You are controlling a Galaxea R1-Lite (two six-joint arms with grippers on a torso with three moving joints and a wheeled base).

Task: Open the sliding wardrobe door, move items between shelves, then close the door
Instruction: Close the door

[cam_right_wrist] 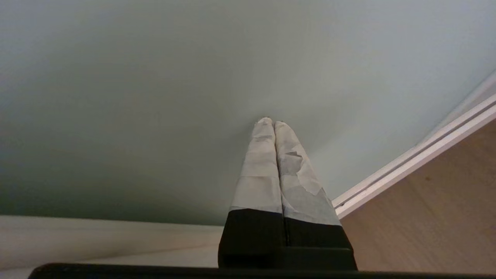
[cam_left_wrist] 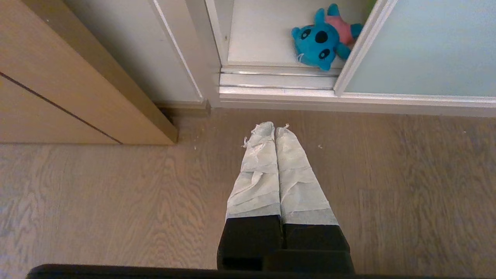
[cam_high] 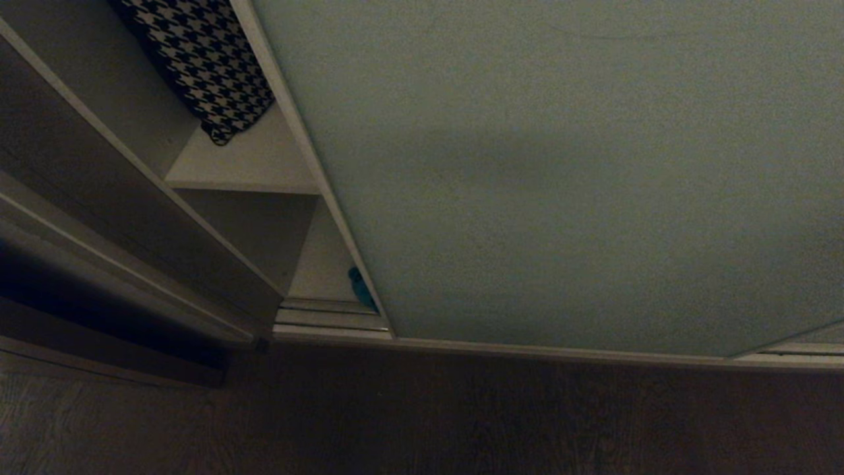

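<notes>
The sliding wardrobe door (cam_high: 560,171) fills most of the head view, a pale grey-green matte panel with a slim silvery frame; its left edge runs slantwise from the upper left down to the floor rail (cam_high: 330,320), leaving a narrow opening on the left. Through that gap show the white shelves (cam_high: 250,165); a black-and-white houndstooth cloth (cam_high: 204,63) hangs over the upper one. The teal-blue toy (cam_left_wrist: 319,38) lies on the lowest board just behind the rail, right against the door's edge and partly hidden by it; it is soft, with dark eyes and a pink patch. Left of the opening stands a wooden panel (cam_left_wrist: 77,77), so the free gap is slim; dark wood floor (cam_high: 461,422) lies open in front.

The left gripper (cam_left_wrist: 276,130) hangs over the floor in front of the rail, near the gap, jaws closed on nothing, its taped fingers (cam_left_wrist: 255,174) pressed together. The right gripper (cam_right_wrist: 270,122) points at the door's flat face, tips at or very near it, jaws closed and empty.
</notes>
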